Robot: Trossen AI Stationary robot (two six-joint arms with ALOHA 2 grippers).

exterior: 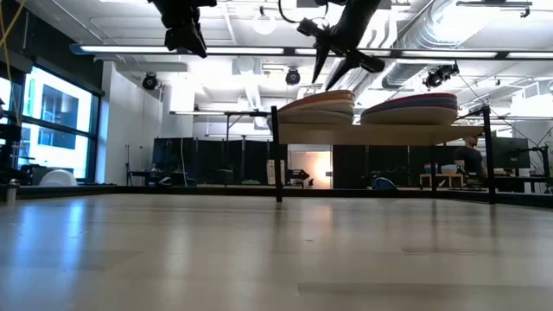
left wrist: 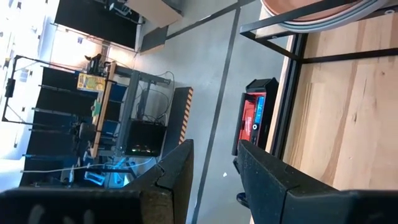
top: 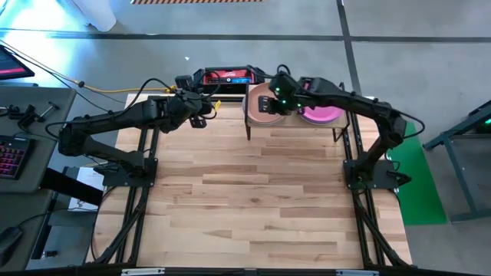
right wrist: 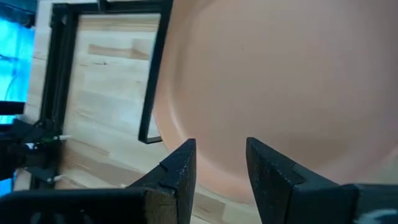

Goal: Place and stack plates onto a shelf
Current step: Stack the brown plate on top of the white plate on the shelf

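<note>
The shelf (exterior: 380, 131) stands at the table's far edge and carries two stacks of plates. The left stack (exterior: 318, 105) has a terracotta-pink plate (top: 259, 109) on top, and the right stack (exterior: 410, 108) has a magenta plate (top: 324, 115) on top. My right gripper (right wrist: 221, 165) hangs open just above the left stack's top plate (right wrist: 280, 81), slanting down, with nothing between its fingers. It also shows in the high view (top: 281, 96). My left gripper (left wrist: 214, 168) is open and empty, raised left of the shelf (top: 201, 109).
A red and black device (top: 226, 77) sits just past the table's far edge, left of the shelf. A desk with a keyboard (top: 9, 157) stands off the table's left side. The wooden tabletop (top: 253, 199) stretches out in front of the shelf.
</note>
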